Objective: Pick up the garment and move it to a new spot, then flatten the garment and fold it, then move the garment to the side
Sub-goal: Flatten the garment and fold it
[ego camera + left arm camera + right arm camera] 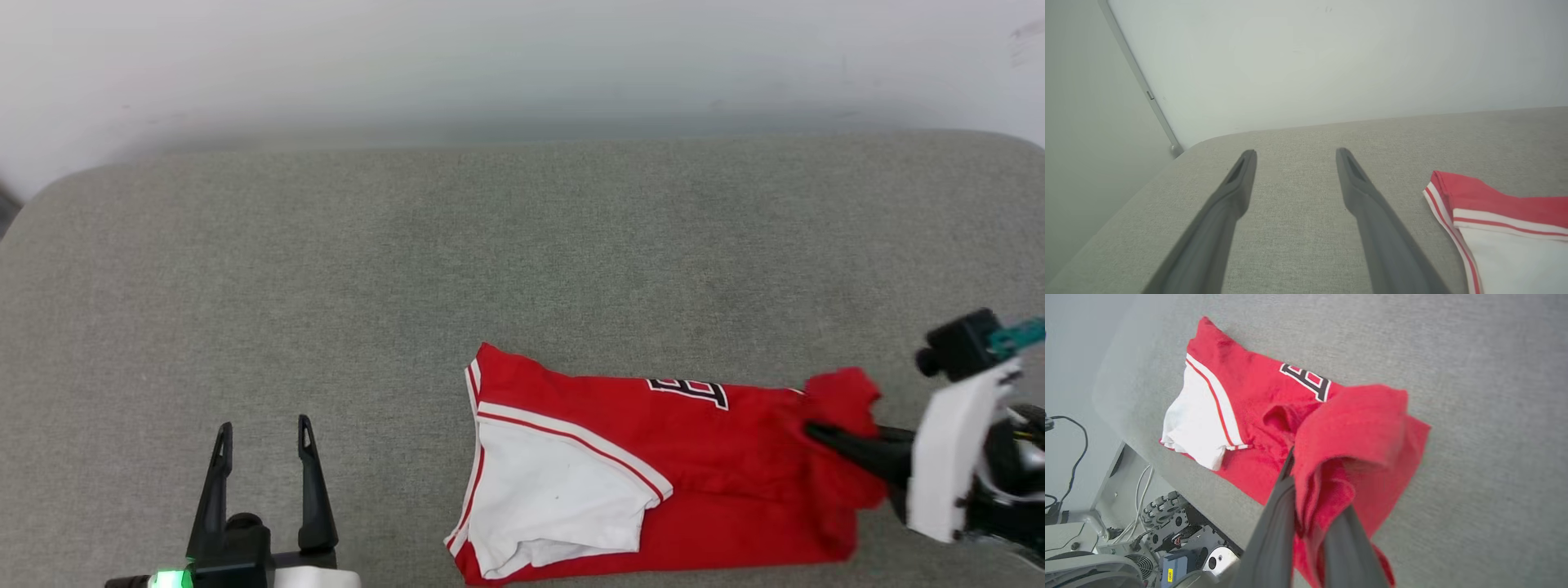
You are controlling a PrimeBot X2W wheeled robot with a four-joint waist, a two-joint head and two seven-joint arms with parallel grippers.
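**Item 1 — garment** (653, 457) (1494, 196) (1241, 388). Red jersey T-shirt, lying lengthwise along the table's near edge, right of its middle. White sleeve (555, 482) with red-and-white striped trim lies uppermost at the end toward the table's left. A black, white-outlined number (690, 392) (1306, 379) shows in part at the shirt's far edge. The end toward the table's right edge is bunched and raised off the surface; the rest lies fairly flat.

**Item 2 — right gripper** (816, 431) (1312, 486). Comes in from the table's right edge. Fingers (1274, 522) pinched together on the bunched red cloth, which drapes over and between them, hiding their tips.

**Item 3 — left gripper** (264, 426) (1296, 152). Near the table's near edge, left of the garment and well apart from it. Fingers (1229, 192) spread wide, nothing between them, above bare cover.

**Item 4 — table** (490, 245) (1298, 228) (1474, 375). Grey woven cover, rounded far corners, far edge against a pale wall (1310, 61).

**Item 5 — robot base and cables** (1180, 535). Seen in the right wrist view, below the table's near edge.
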